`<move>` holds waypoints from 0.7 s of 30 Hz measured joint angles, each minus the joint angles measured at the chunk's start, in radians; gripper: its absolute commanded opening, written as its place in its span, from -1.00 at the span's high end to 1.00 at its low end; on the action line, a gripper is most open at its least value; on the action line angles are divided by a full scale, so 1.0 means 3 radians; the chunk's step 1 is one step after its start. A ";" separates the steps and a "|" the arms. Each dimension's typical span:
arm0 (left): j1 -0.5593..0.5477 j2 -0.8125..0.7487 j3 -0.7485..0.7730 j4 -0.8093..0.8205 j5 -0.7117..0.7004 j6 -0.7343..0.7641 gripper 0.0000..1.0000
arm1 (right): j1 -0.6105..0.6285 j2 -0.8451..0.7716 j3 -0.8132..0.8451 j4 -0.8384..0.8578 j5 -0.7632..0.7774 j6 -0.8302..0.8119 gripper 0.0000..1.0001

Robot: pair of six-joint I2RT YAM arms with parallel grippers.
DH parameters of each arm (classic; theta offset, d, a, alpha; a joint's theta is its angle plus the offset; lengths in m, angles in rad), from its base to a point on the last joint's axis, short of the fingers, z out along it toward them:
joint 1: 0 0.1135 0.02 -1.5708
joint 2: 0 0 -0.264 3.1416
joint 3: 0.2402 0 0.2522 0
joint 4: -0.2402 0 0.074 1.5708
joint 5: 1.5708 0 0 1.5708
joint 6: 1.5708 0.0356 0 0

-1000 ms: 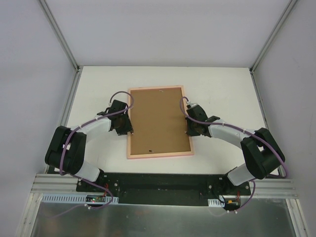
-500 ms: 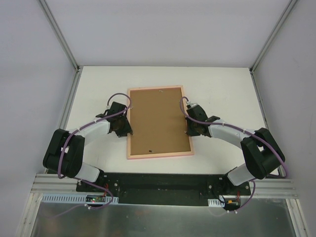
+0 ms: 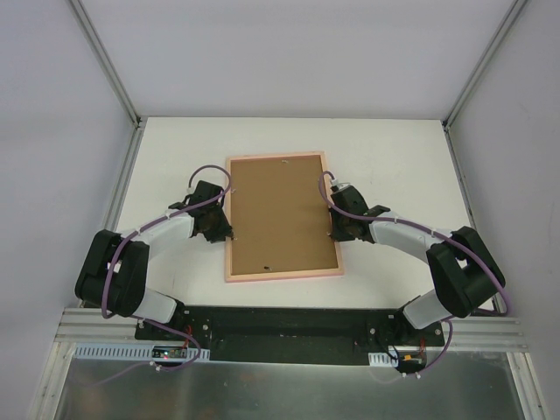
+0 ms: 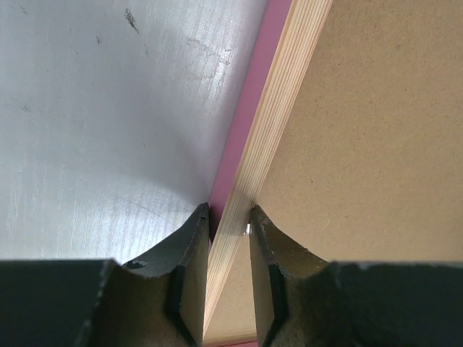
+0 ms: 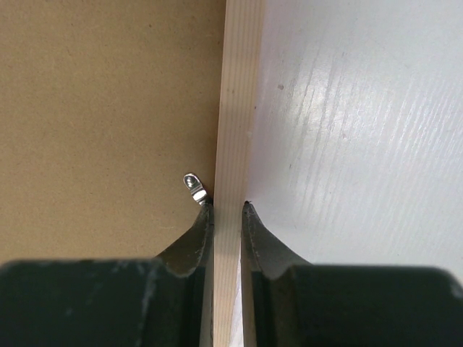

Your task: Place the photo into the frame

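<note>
Find the frame (image 3: 284, 274) lying back-up at mid tabletop (image 3: 394, 157), brown backing board (image 3: 280, 214) seated within; no sight of the photo, presumably under that board. Note left pincer (image 4: 229, 217) clenched across the left rail, right pincer (image 5: 226, 206) clenched across the right rail beside a small metal tab (image 5: 194, 186). Judge a two-sided lift or turn in hand: raise both rails level and together, avoiding twist. No brand, label or writing legible.
</note>
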 measured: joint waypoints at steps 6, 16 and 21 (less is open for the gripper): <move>0.0001 0.0017 0.0015 -0.0003 0.0004 0.0045 0.55 | -0.0001 0.0000 0.0001 0.0005 -0.0017 -0.0019 0.49; 0.0008 0.0142 0.0145 -0.0053 0.0036 0.0165 0.55 | 0.0003 0.0055 0.0070 -0.0045 -0.0086 -0.0159 0.35; 0.0010 0.0170 0.0174 -0.0060 0.0037 0.0193 0.55 | 0.0010 0.0113 0.0142 -0.0108 -0.0066 -0.0193 0.35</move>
